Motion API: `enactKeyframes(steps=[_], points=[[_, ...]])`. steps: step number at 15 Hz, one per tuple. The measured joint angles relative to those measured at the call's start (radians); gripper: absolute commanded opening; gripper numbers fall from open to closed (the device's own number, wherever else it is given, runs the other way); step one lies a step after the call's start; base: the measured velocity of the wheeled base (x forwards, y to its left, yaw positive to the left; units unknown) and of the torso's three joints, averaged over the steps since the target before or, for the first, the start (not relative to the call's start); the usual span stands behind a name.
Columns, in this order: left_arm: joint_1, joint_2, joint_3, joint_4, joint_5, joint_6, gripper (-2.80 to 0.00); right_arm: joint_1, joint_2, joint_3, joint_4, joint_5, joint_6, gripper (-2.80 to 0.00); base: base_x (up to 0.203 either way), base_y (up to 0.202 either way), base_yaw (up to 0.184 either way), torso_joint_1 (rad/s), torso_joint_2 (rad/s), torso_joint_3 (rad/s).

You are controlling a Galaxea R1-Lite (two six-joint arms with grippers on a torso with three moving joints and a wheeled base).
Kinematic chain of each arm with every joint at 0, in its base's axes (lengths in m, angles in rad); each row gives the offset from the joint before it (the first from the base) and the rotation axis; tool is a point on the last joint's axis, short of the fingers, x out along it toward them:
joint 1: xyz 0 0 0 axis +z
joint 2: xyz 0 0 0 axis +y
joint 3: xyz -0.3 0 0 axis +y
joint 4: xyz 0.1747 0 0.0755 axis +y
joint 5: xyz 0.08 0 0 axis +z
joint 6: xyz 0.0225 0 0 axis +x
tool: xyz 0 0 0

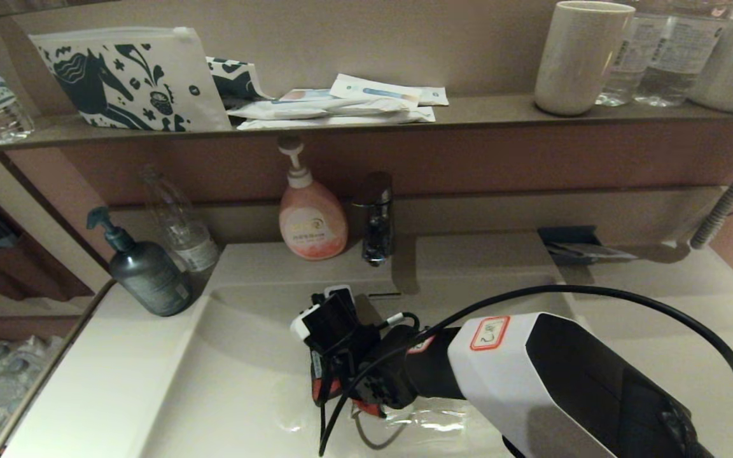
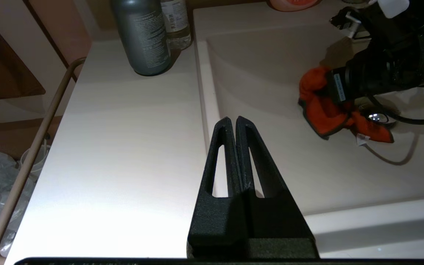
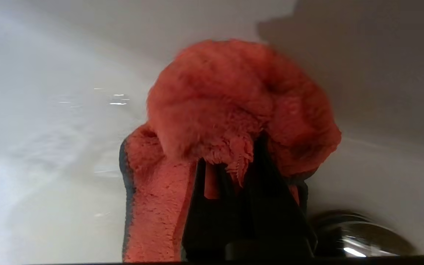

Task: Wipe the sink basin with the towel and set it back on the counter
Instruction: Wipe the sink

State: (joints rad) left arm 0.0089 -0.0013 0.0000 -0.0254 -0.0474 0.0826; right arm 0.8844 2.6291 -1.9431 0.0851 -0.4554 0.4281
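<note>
The red-orange towel [image 3: 212, 106] is bunched in my right gripper [image 3: 230, 163], which is shut on it and presses it against the floor of the sink basin [image 1: 245, 362]. In the left wrist view the towel [image 2: 326, 110] lies under the right wrist, just beside the chrome drain stopper [image 2: 377, 117]. In the head view only red scraps of towel [image 1: 324, 389] show below the wrist. My left gripper [image 2: 233, 119] is shut and empty above the basin's left rim, beside the counter [image 2: 123, 147]. It does not show in the head view.
A grey pump bottle [image 1: 147, 270] and a clear bottle [image 1: 179, 222] stand on the counter's back left corner. Pink soap [image 1: 312, 219] and the faucet [image 1: 376, 216] stand behind the basin. The right arm's black cable [image 1: 691, 331] loops over the basin. A shelf [image 1: 481, 111] above holds cups.
</note>
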Motion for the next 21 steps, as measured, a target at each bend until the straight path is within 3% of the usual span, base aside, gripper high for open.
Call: enactKeyframes(steps=[6,14,21], points=[[0.0,0.0,0.0,0.0,0.0,0.0,-2.8,-0.051,-0.071,0.145,-0.004,-0.035,0.003,-2.8,0.0,0.0,0.0,0.0,0.0,0.0],[0.0,0.0,0.0,0.0,0.0,0.0,-2.8,-0.164,-0.26,0.527,-0.008,-0.094,0.026,-2.8,0.0,0.0,0.0,0.0,0.0,0.0],[0.0,0.0,0.0,0.0,0.0,0.0,-2.8,-0.191,-0.443,0.86,0.046,-0.049,0.065,-2.8,0.0,0.0,0.0,0.0,0.0,0.0]])
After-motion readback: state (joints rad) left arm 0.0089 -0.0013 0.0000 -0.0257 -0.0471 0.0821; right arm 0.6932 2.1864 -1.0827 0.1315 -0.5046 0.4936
